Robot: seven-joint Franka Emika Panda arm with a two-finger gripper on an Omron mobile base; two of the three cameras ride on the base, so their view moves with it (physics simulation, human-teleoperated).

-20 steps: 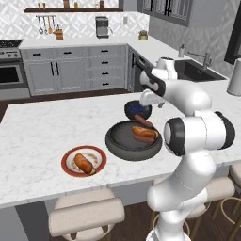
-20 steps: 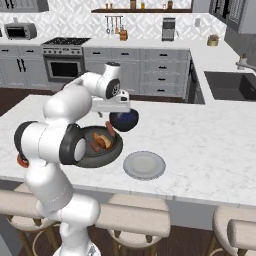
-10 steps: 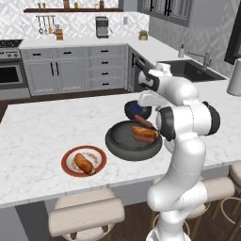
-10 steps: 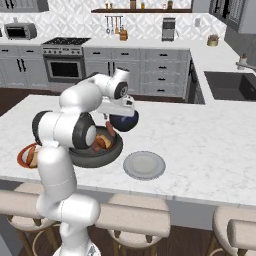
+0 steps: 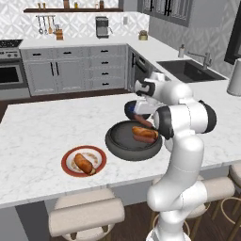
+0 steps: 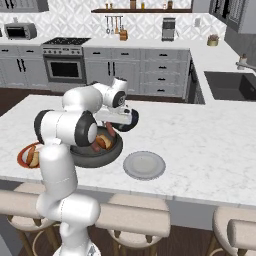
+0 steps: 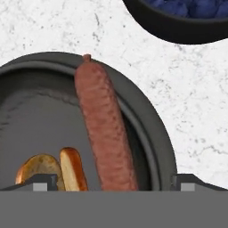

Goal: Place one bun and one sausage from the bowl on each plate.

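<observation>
The wide dark grey bowl (image 5: pixel 117 143) (image 6: pixel 87 159) (image 7: pixel 153 138) sits mid-counter and holds a long red-brown sausage (image 7: pixel 104 129) (image 6: pixel 110 131) leaning on its rim, and a bun (image 7: pixel 73 169) (image 5: pixel 145 135) beside it. My gripper (image 7: pixel 114 183) (image 6: pixel 114 124) hangs open just above the bowl's far side, its fingertips (image 7: pixel 42 181) wide apart on either side of the sausage, touching nothing. The red-rimmed plate (image 5: pixel 68 157) (image 6: pixel 21 152) carries a bun. The light grey plate (image 6: pixel 144 165) lies bare, right of the bowl.
A smaller dark blue bowl (image 5: pixel 132 109) (image 6: pixel 131 120) (image 7: pixel 187 22) stands just behind the grey bowl, close to my hand. Stools line the counter's near edge. A sink (image 5: pixel 188 70) lies at the far right.
My arm's elbow has swung in closer over the bowl. The hand stays above the bowl's far side with the jaws as wide as before.
</observation>
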